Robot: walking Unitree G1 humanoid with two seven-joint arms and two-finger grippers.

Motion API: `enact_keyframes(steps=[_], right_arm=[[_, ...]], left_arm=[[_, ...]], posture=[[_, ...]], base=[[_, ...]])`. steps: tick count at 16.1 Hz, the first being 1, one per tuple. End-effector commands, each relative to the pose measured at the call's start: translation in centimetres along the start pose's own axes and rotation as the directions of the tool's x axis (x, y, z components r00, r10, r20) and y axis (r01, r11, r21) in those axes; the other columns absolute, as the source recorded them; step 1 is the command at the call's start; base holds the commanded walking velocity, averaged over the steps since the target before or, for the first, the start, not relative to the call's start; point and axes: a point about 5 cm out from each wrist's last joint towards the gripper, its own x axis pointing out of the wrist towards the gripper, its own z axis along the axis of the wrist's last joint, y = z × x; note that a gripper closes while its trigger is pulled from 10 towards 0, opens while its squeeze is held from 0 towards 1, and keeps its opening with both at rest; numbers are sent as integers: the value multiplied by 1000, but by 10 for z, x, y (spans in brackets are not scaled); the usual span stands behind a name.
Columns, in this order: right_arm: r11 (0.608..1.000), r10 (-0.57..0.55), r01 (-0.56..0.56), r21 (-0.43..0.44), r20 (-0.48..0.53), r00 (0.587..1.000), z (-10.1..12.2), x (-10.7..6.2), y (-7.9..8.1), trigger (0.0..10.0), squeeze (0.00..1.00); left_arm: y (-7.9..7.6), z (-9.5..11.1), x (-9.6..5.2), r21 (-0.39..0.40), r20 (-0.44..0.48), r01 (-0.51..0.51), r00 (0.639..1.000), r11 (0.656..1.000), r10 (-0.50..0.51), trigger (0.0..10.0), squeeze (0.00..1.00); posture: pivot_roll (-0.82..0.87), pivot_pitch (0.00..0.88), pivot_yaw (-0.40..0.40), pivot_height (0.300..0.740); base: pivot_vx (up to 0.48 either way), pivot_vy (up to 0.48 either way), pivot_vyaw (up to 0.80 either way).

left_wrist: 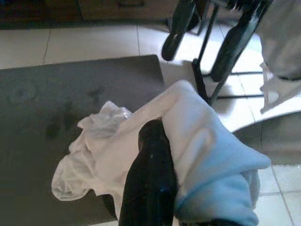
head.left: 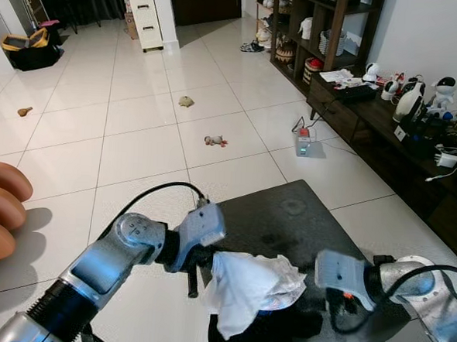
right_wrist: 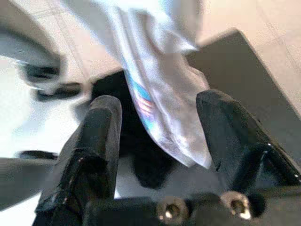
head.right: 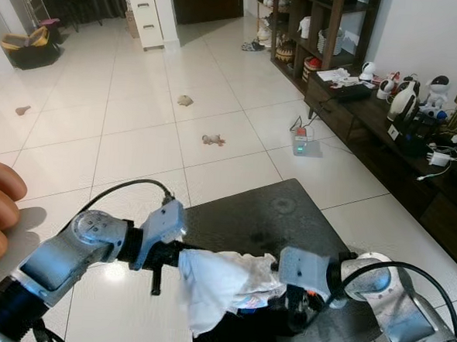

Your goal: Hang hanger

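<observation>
White garment (head.left: 244, 288) draped over left gripper (head.left: 194, 281), between right gripper's (right_wrist: 157, 141) spread fingers

Home living room: white tile floor (head.left: 137, 134), dark table (head.left: 287, 221), low sideboard (head.left: 386, 126) cluttered with gadgets and cables, open shelves (head.left: 322, 29), white drawers (head.left: 149, 11), toys (head.left: 214, 141) strewn about.

head pair: high, facing forward and down over tiled floor (head.left: 137, 134) | both wrist views: close along own fingers | shared by all four: white cloth (head.left: 245, 284) above dark table top
</observation>
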Motion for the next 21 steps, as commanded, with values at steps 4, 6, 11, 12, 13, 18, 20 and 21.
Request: enact_keyframes(steps=[4, 6, 11, 12, 13, 18, 20, 21], right_arm=[[989, 137, -143, 28, 158, 978, 20, 12, 11, 10000, 1000], [982, 168, -181, 49, 193, 967, 24, 20, 17, 10000, 1000], [975, 116, -153, 158, 220, 969, 22, 34, 21, 10000, 1000], [975, 100, -139, 172, 220, 970, 22, 36, 21, 10000, 1000], [973, 62, -107, 206, 215, 975, 21, 39, 19, 10000, 1000], [937, -49, -29, 347, 214, 976, 18, 51, 16, 10000, 0], [921, -73, -14, 390, 207, 976, 16, 53, 14, 7569, 0], [910, -91, 4, 416, 191, 977, 13, 56, 13, 4157, 0]], left_arm=[[-1, -4, 9, 121, -80, -28, 996, 992, 38, 0, 0], [2, 0, 19, 128, -65, -75, 994, 989, 84, 0, 0], [9, 14, 33, 120, -9, -170, 985, 978, 173, 0, 0], [9, 16, 34, 115, -2, -182, 983, 976, 184, 0, 0], [10, 18, 36, 109, 9, -188, 982, 976, 188, 0, 0], [10, 24, 42, 98, 33, -196, 981, 976, 194, 0, 0], [11, 25, 43, 94, 36, -199, 980, 975, 196, 0, 0], [11, 26, 43, 90, 41, -202, 979, 975, 199, 0, 0]], posture=[[-40, 83, 63, 740], [-44, 87, 61, 740], [-49, 94, 54, 740], [-50, 95, 52, 740], [-50, 94, 51, 740], [-54, 92, 48, 740], [-53, 91, 47, 740], [-52, 91, 46, 740]], base=[[0, 0, 0], [0, 0, 0], [0, 0, 0], [0, 0, 0], [0, 0, 0], [0, 0, 0], [0, 0, 0], [0, 0, 0]])
